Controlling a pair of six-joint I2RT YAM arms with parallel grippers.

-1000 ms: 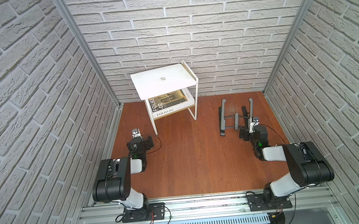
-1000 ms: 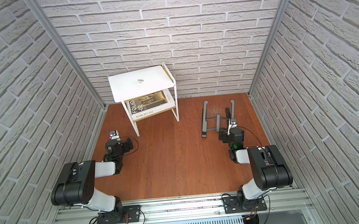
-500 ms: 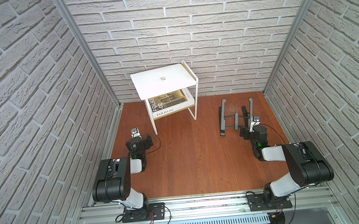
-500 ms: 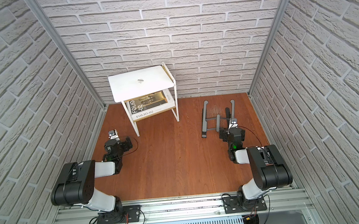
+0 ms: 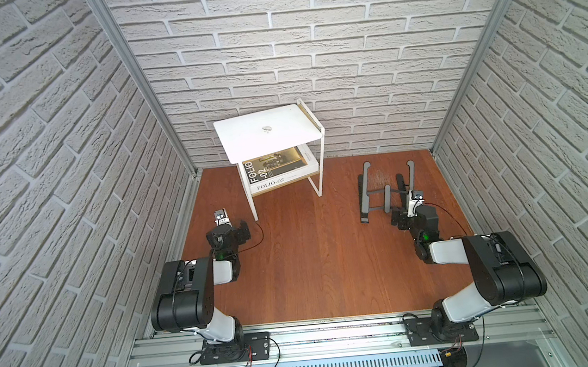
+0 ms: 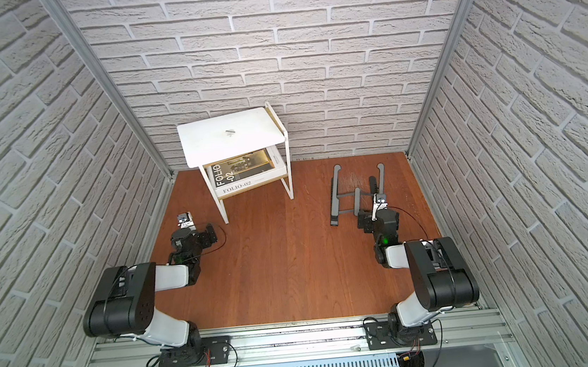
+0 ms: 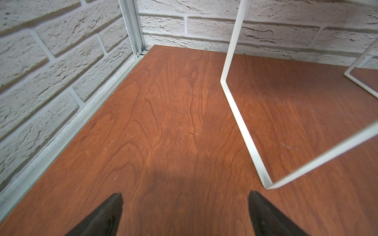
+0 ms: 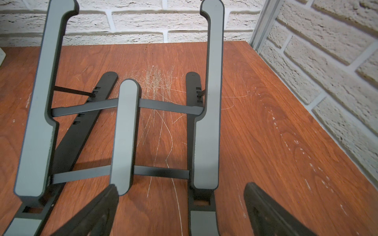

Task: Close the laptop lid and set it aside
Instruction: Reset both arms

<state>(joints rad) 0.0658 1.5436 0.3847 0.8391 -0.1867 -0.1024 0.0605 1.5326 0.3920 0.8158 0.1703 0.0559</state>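
White faux-brick walls on three sides, reddish wood table [image 5: 311,263] seen from above, 12 o'clock being the back wall.

The laptop [image 5: 252,146] sits at about 11 o'clock on the table, flat on the top tier of a white wire rack [image 5: 247,192] and well apart from both arms. The laptop lid [image 5: 279,127] is shut flat, with its silver-white shell and dark logo facing up. The long axis runs roughly 9 to 3 o'clock, with the 3 o'clock end swung slightly toward the back wall. Which long edge has the hinge cannot be told, and the logo is too small to read for direction.

The rack frame rises as a rail just past the laptop's 3 o'clock short edge. On the lower tier directly under the laptop lies a white book [image 5: 278,184] with "FOLIO-02" on its spine. A dark grey folding stand [image 5: 364,192] is at about 1 o'clock on the table, propped up with its arms running toward 12.

The left gripper [image 7: 185,196] is at about 9 o'clock, low over bare wood. Its jaws are spread wide and hold nothing, and the rack's front leg [image 7: 245,132] is just beside it.

The right gripper [image 8: 182,187] is at about 3 o'clock, at the stand's near end. Its jaws are spread wide and grip nothing. Whether it touches the stand's centre bar [image 8: 125,132] is unclear.
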